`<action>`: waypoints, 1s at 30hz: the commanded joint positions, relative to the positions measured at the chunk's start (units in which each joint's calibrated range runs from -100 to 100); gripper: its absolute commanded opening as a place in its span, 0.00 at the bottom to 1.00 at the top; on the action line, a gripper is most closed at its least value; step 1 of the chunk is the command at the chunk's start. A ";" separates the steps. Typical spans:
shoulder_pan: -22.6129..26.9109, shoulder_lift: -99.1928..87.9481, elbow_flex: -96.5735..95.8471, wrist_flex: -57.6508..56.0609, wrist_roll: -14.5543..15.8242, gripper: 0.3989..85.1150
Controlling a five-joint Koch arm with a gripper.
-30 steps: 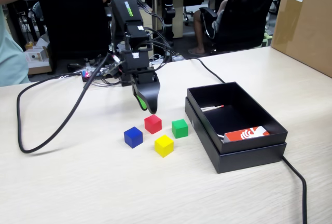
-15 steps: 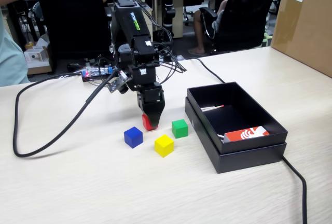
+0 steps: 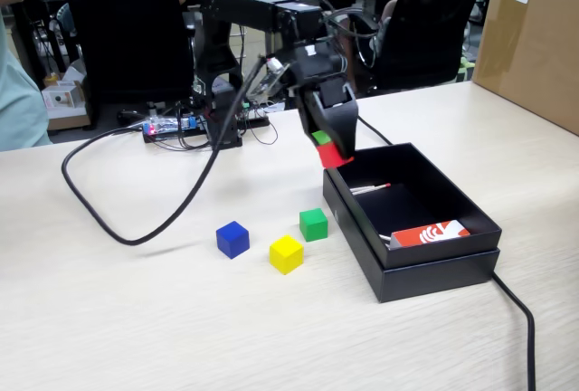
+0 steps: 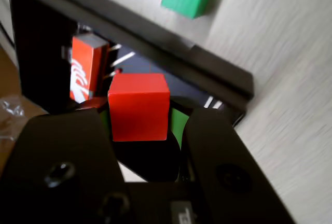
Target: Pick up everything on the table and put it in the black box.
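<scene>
Red cube (image 4: 139, 107): clamped between the claw (image 3: 331, 149) jaws, carried in the air at the far-left corner of the black box (image 3: 434, 269), so that a release should drop it inside. Box: toward the table's (image 3: 109, 319) right edge, holding an orange-red card (image 3: 431, 233). Green cube (image 3: 314, 224), yellow cube (image 3: 286, 253), blue cube (image 3: 232, 239): mid-table, just left of the box, awaiting collection, by my judgement.

black box (image 4: 155, 42) close to wrist view's left edge, pincer (image 4: 140, 130) base blurred
</scene>
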 commanded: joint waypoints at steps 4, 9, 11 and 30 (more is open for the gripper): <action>2.74 12.43 11.11 -2.09 1.37 0.13; 3.37 21.60 13.83 -3.56 2.15 0.14; 3.27 25.85 14.55 -4.60 2.20 0.14; -2.59 -4.67 9.93 -8.57 -0.88 0.43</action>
